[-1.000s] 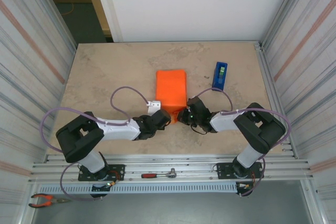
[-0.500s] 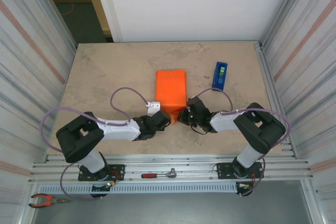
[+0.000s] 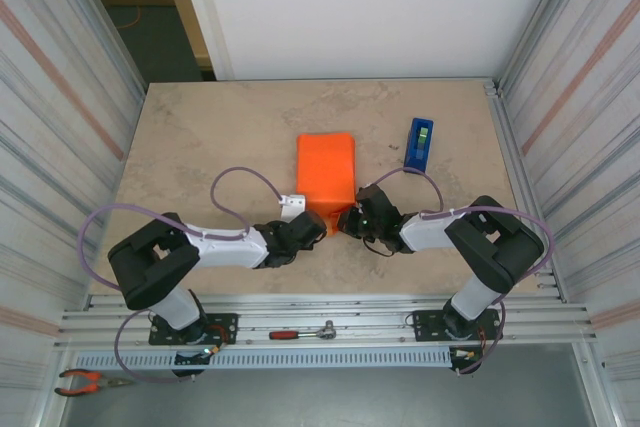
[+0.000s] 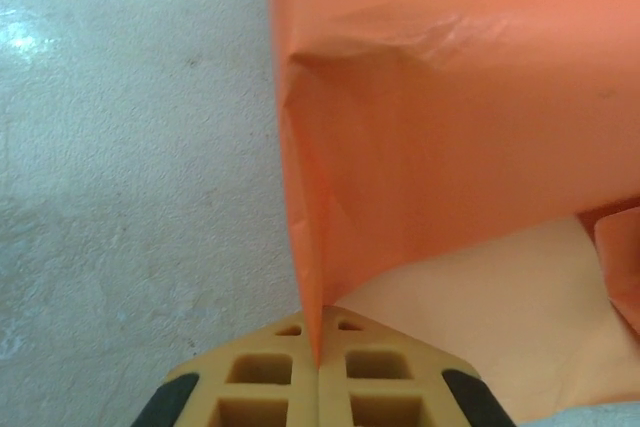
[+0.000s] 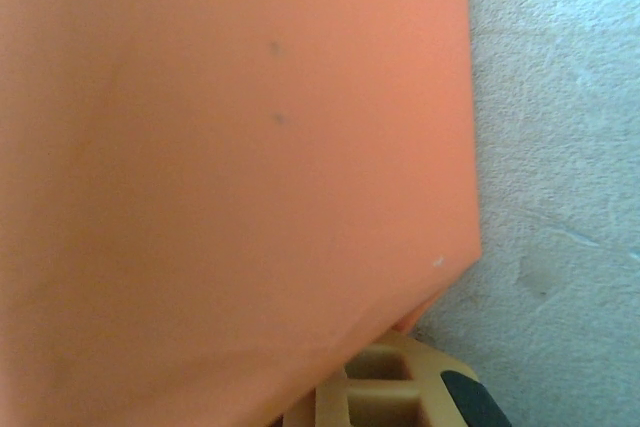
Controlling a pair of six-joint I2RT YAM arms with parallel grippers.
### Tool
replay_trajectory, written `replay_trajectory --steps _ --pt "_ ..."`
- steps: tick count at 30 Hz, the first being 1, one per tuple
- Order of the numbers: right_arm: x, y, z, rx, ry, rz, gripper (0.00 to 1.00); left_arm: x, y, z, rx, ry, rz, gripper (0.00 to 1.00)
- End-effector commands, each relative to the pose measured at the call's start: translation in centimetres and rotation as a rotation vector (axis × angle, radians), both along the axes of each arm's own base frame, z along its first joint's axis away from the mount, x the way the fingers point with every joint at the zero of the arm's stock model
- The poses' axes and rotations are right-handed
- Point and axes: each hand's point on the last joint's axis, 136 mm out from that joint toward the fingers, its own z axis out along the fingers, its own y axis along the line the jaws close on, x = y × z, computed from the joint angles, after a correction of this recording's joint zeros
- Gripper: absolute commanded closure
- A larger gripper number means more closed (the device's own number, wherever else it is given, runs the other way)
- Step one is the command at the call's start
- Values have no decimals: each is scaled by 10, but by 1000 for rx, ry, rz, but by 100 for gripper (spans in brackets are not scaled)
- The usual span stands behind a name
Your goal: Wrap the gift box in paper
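The orange paper (image 3: 326,173) lies folded into a long packet at the table's middle. My left gripper (image 3: 316,223) is at its near edge, and in the left wrist view my left gripper (image 4: 318,339) is shut on a raised fold of the paper (image 4: 450,127). Below that flap shows a pale orange face, the paper's lower end flap. My right gripper (image 3: 348,219) is at the packet's near right corner. In the right wrist view the paper (image 5: 230,147) drapes over my right gripper (image 5: 322,393), whose jaws are together on the sheet's corner.
A blue tape dispenser (image 3: 420,143) stands right of the packet. Metal walls close in both sides of the table. A ratchet tool (image 3: 304,332) lies on the front rail and pliers (image 3: 85,380) lie below at the left.
My left gripper has closed on the paper's edge. The arms and the packet have hardly moved.
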Motion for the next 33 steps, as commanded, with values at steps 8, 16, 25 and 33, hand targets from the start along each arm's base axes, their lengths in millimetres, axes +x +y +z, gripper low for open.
replay_trajectory --steps 8,16,25,33 --pt "-22 -11 -29 -85 93 11 100 13 10 32 -7 -67 -6 46" --pt "-22 -10 -29 -85 91 12 100 28 16 40 -14 -66 -35 47" --pt "-22 -7 -29 -86 92 18 100 29 5 27 -11 -35 -70 53" --pt "-23 -8 -31 -92 97 20 100 37 -4 14 16 -19 -64 87"
